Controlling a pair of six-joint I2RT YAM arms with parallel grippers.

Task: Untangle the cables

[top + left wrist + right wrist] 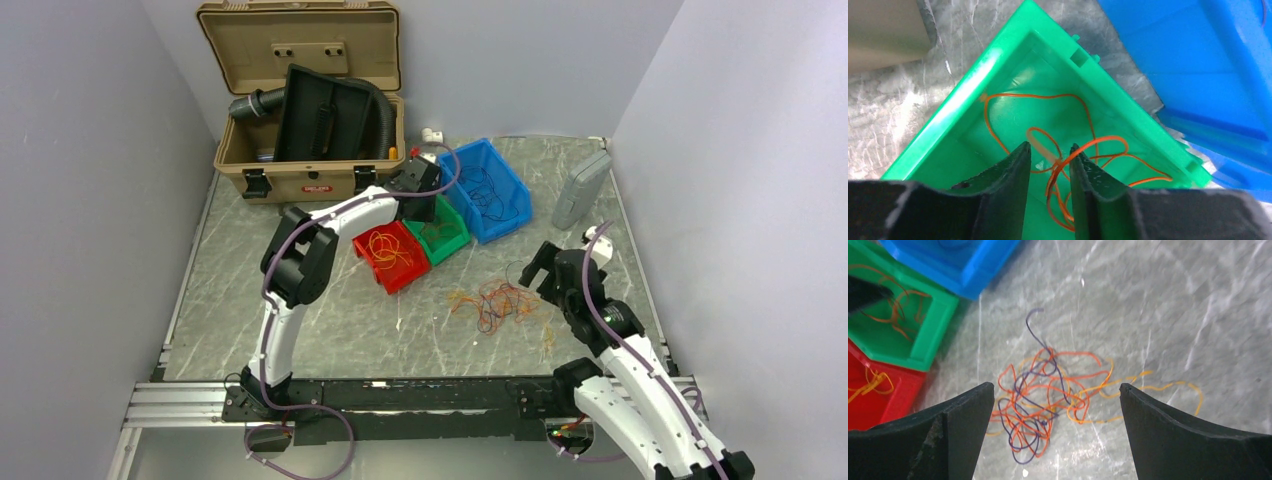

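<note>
A tangle of thin orange, red and purple cables (500, 303) lies on the marble table right of centre; it also shows in the right wrist view as the tangle (1043, 395). My right gripper (1056, 385) hovers just above it, jaws wide open and empty; from above it is the right gripper (535, 268). My left gripper (1048, 146) hangs over the green bin (973, 85) with its jaws a little apart. An orange cable (1038, 95) lies looped in that bin. One loop runs up between the fingers and drapes over the right fingertip (1075, 150).
A red bin (392, 255) with orange wires, the green bin (445, 235) and a blue bin (487, 190) with dark wires stand in a row mid-table. An open tan case (300, 100) holding a black hose sits at the back left. A grey box (581, 188) lies at the back right.
</note>
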